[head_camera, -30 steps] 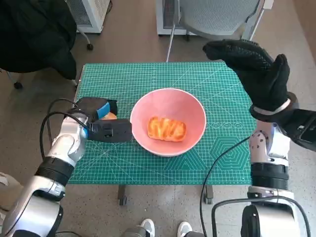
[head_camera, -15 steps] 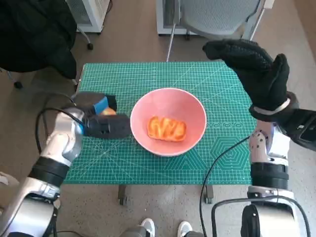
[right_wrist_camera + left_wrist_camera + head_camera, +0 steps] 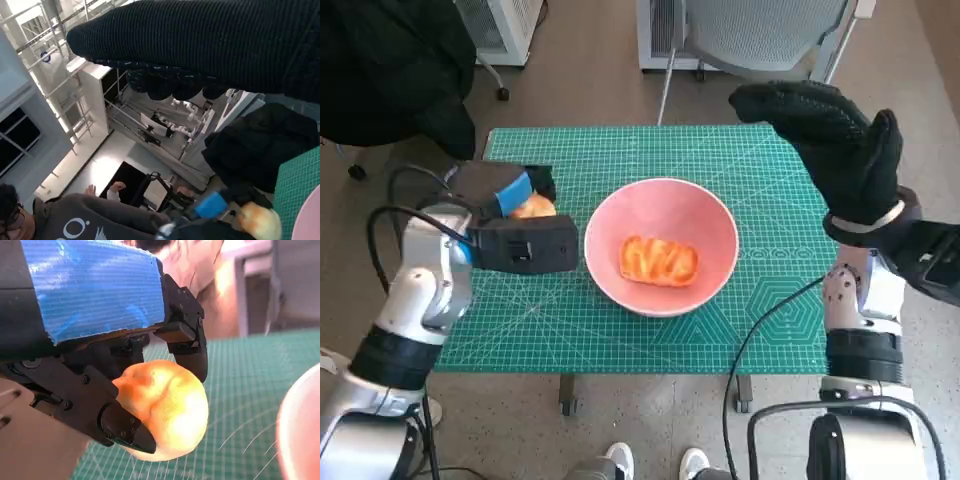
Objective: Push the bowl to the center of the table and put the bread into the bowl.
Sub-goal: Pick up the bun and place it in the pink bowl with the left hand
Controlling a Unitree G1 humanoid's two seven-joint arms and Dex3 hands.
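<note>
The left hand [image 3: 515, 200] grips a bread roll [image 3: 167, 407] beside the pink bowl [image 3: 661, 246], ready to drop in; the right hand [image 3: 840, 150] hovers empty, fingers apart.

Left hand [image 3: 515, 215], carrying a roll [image 3: 167, 410]: the bowl [image 3: 665, 205] stands just to its inner side, near rim the only barrier on that line. Bowl interior partly occupied by a bread [image 3: 658, 260]; bare floor of the bowl remains around it. Mat [image 3: 600, 160] beyond this hand: open. Right hand [image 3: 835, 145]: raised over the mat's far corner, well apart from the bowl; open mat [image 3: 780, 280] below it.
</note>
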